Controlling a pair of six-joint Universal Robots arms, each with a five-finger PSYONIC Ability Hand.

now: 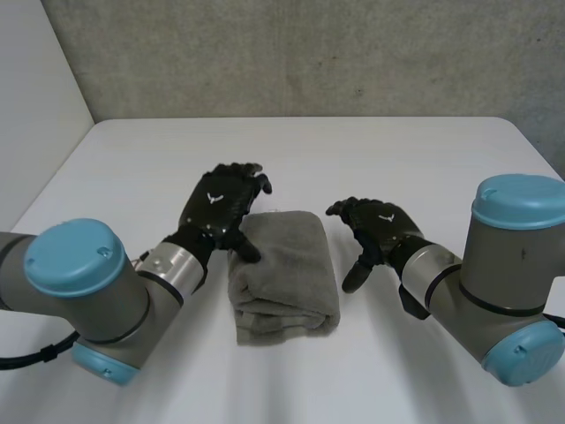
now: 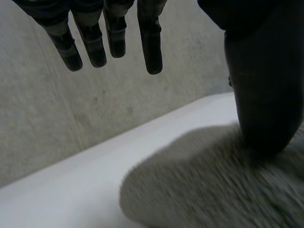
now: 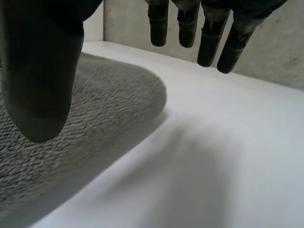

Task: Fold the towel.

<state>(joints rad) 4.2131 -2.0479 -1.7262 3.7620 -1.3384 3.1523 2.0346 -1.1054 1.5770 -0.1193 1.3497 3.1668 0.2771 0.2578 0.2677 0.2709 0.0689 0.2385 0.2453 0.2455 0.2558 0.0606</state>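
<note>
Folded into a thick grey bundle at the middle of the white bench (image 1: 397, 150): the towel (image 1: 284, 269), between the two hands. At its far left corner, the left hand (image 1: 216, 208), palm down, fingers straight and spread wide, holding nothing. Just right of the towel and apart from it, the right hand (image 1: 375, 228), fingers relaxed and open. From the left wrist: thumb (image 2: 263, 95) down on the towel (image 2: 204, 190), fingers (image 2: 151, 42) clear above the bench. From the right wrist: straight fingers (image 3: 209, 42) above bare bench, towel (image 3: 109, 99) beside the thumb (image 3: 40, 71).
</note>
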